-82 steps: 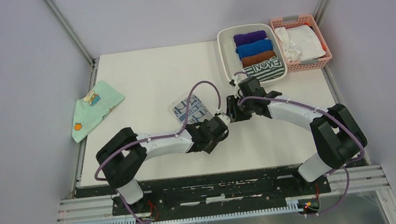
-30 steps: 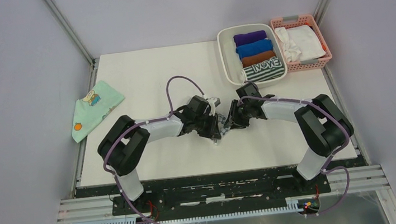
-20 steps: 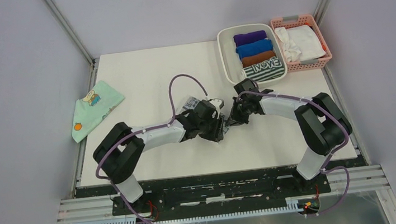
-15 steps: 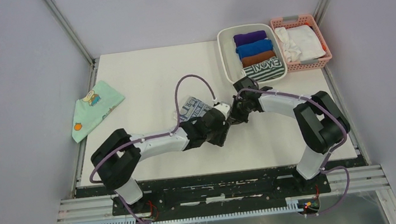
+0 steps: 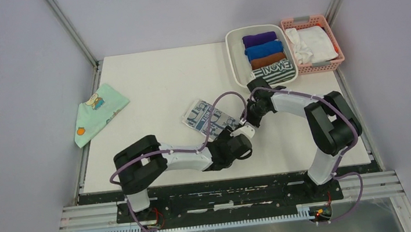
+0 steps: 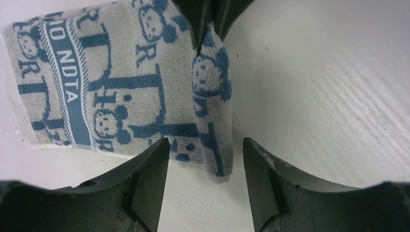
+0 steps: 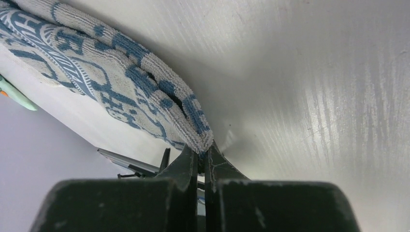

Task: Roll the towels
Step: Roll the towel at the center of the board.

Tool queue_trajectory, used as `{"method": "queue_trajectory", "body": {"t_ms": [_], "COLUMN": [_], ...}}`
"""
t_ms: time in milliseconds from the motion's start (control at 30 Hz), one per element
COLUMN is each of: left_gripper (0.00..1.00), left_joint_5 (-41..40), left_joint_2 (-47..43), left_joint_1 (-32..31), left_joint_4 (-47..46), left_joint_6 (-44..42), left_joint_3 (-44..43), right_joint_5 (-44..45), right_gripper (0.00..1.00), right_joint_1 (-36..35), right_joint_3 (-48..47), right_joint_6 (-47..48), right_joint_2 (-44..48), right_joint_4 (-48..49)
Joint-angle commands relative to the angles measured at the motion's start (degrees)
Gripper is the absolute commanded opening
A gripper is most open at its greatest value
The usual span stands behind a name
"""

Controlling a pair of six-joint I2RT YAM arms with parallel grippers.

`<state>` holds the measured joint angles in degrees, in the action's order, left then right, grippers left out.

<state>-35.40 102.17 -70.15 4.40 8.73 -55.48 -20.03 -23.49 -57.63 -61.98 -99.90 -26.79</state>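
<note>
The blue-grey patterned towel [image 5: 205, 116] [image 6: 111, 82] lies folded at mid-table, its white lettered band facing up. My right gripper [image 5: 248, 120] [image 7: 200, 155] is shut on the folded edge of that towel [image 7: 145, 82] and pinches its right corner just off the table. My left gripper [image 5: 237, 141] [image 6: 205, 181] sits nearer the front edge, open, with the towel's near corner between its fingers. The dark green-and-white striped towel [image 5: 274, 72] lies rolled in the white tray [image 5: 232, 54].
Purple, blue and brown rolls fill the rest of the white tray. A pink basket [image 5: 335, 43] with white cloths stands beside it at the back right. A mint-green cartoon cloth [image 5: 97, 109] hangs over the table's left edge.
My left gripper let go of the towel, opened and shifted a little to the right. My right gripper closed on the towel's corner and stayed there.
</note>
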Motion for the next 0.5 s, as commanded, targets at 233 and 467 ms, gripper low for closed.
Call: {"method": "queue_trajectory", "body": {"t_ms": [233,467], "left_gripper": [0.51,0.08], "left_joint_5": [-8.46,-7.58], "left_joint_2": [6.16,5.08], "left_joint_1": [-2.27,-1.86], "left_joint_4": [-4.75,-3.47], "left_joint_6": [-6.45,-4.08], "left_joint_3": [-4.32,-3.70], "right_joint_5": [-1.41,-0.13], "right_gripper": [0.00,0.02], "right_joint_1": [0.46,0.79], "right_joint_3": [-1.68,-1.00], "right_joint_6": [-2.96,-1.05], "right_joint_2": [0.88,2.76], "right_joint_4": [-0.47,0.62]}}
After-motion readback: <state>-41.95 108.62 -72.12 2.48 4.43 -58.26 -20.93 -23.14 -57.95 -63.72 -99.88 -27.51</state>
